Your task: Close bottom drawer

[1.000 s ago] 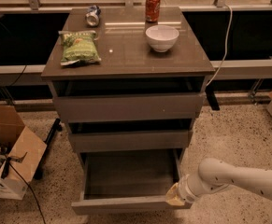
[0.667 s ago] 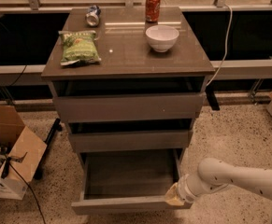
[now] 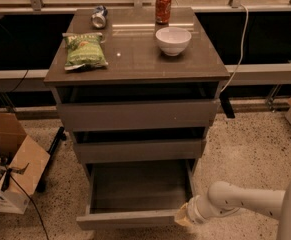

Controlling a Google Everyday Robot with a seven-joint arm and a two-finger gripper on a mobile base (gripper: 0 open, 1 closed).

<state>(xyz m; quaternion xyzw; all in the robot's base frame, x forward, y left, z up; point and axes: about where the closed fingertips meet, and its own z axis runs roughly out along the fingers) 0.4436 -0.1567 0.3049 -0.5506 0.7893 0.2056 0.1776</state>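
The bottom drawer (image 3: 135,218) of the grey-brown cabinet stands pulled far out, its plain grey inner box (image 3: 140,186) open to view and empty. Its flat handleless front runs along the lower edge of the view. My gripper (image 3: 183,216) is at the right end of that front, at the drawer's front right corner, on the end of my white arm (image 3: 245,201) that reaches in from the right. The middle drawer (image 3: 140,150) and top drawer (image 3: 137,115) above it also stand slightly out.
On the cabinet top (image 3: 135,59) lie a green chip bag (image 3: 84,50), a white bowl (image 3: 173,40), an upright red can (image 3: 163,7) and a can on its side (image 3: 99,17). An open cardboard box (image 3: 10,164) stands on the floor at left. A cable (image 3: 240,39) hangs at right.
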